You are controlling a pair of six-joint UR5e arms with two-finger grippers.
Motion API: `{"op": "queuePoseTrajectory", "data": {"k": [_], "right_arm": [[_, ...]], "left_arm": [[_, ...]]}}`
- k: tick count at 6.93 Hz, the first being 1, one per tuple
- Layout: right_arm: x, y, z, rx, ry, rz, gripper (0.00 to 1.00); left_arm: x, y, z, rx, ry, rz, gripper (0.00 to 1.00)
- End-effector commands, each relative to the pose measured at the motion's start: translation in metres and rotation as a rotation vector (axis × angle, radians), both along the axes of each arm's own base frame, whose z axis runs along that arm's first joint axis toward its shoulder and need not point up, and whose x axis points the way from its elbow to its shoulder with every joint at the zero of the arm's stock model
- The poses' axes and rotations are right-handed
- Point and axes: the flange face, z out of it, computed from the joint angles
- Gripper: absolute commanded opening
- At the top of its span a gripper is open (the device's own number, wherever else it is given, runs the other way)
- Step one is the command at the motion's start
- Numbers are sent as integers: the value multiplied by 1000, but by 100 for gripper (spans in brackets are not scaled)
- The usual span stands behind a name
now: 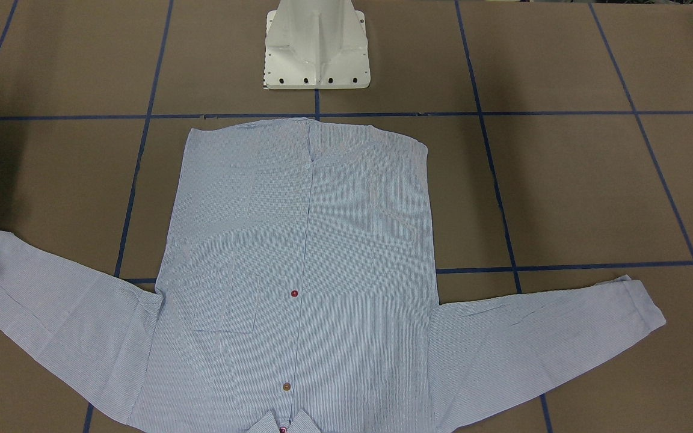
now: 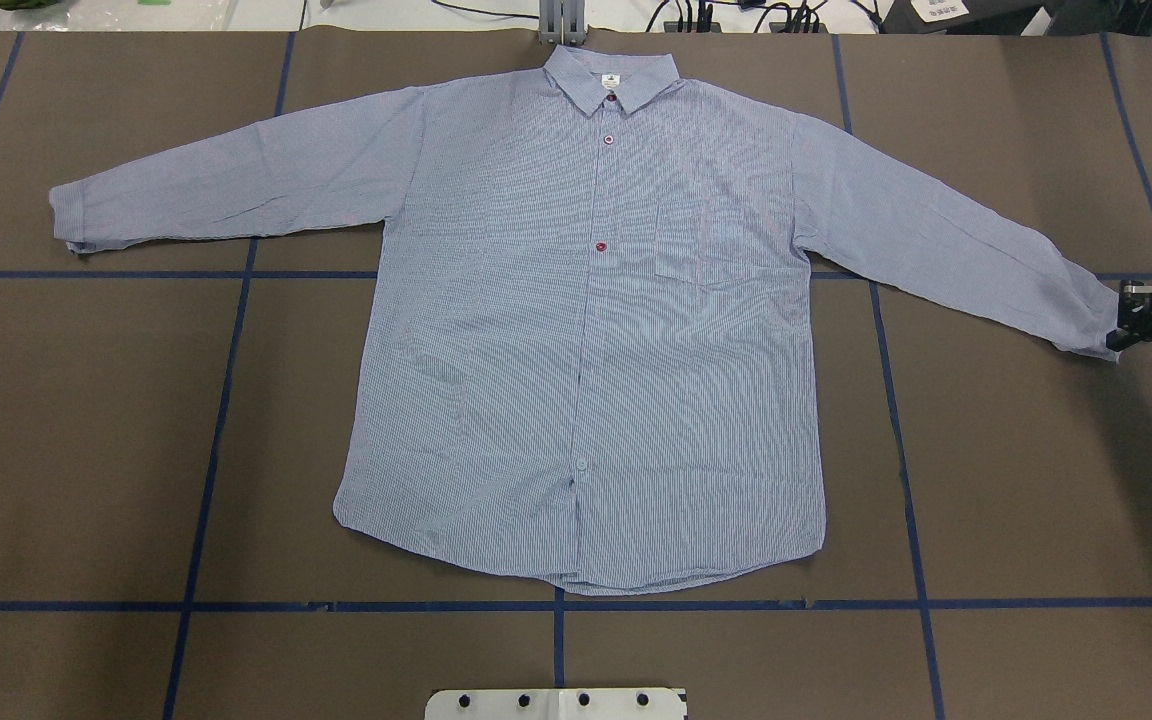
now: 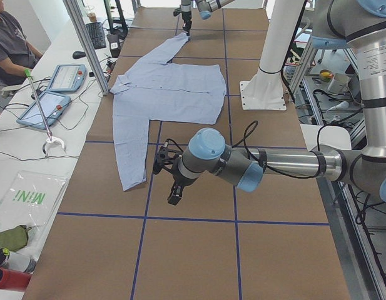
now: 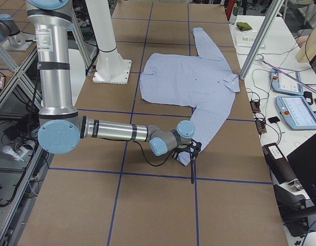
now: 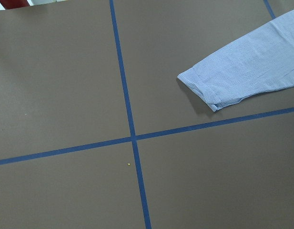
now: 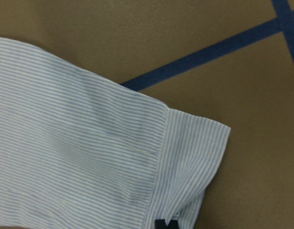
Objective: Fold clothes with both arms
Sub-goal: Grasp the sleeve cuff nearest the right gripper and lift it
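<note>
right gripper (image 2: 1128, 318) touches one cuff (image 2: 1086, 318) of the shirt (image 2: 596, 330); clamped or not, i cannot tell. left gripper (image 3: 169, 180) hangs over bare desk (image 2: 86, 450) near the other cuff (image 3: 131, 183), jaws wide open. shirt lies flat mid-desk, front up, sleeves spread, collar away from the robot.

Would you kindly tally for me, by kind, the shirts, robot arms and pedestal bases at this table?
shirt: 1
robot arms: 2 (left arm, right arm)
white pedestal base: 1
Total: 4
</note>
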Motion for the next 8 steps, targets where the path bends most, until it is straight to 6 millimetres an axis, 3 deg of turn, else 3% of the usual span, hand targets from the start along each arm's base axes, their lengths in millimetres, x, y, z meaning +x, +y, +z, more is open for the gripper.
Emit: {"op": "queuePoseTrajectory", "data": {"k": [1,2,4,6,8], "right_arm": [[-8,-17,-75,21,-70,59,0],[-24,-45,-118,11,-104,109,0],[-126,-78,-229,-9,-180,114,0],[-203,-100,-330,28,-180,173,0],[-244,-136,-426,57,-195,207,0]], "left_arm": [[0,0,0,0,0,0,99],[0,0,1,-3,0,0,99],[2,4,4,-11,18,9,99],[2,5,6,-16,20,10,99],[2,6,7,-19,20,10,99]]}}
